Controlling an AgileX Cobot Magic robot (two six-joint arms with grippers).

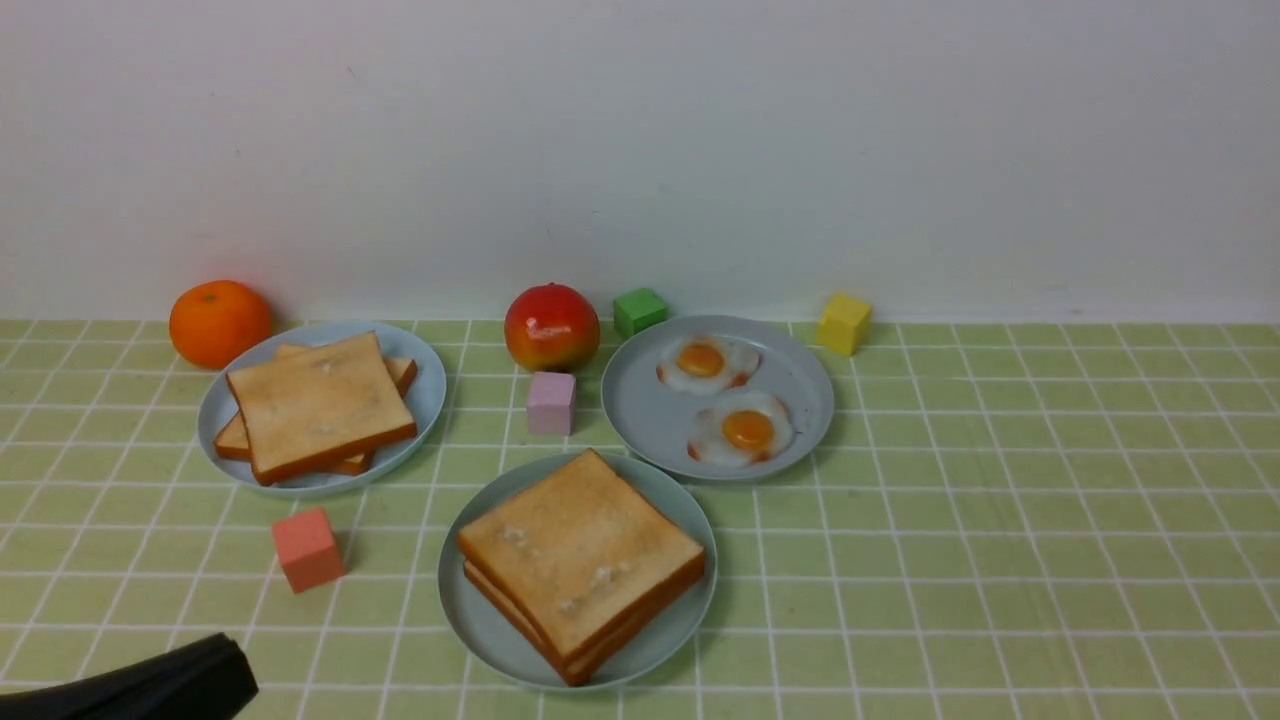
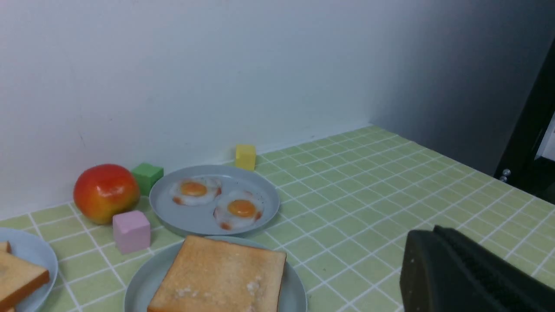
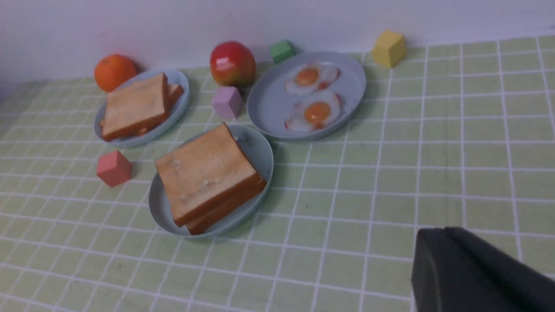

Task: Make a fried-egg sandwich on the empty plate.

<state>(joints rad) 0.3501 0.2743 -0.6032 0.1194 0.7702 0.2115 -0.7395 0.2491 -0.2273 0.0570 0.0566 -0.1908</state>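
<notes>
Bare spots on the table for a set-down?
Widest: right of the egg plate and sandwich plate. Smaller: between the coral cube and sandwich plate. Crowded: around the apple, pink cube and green cube.
</notes>
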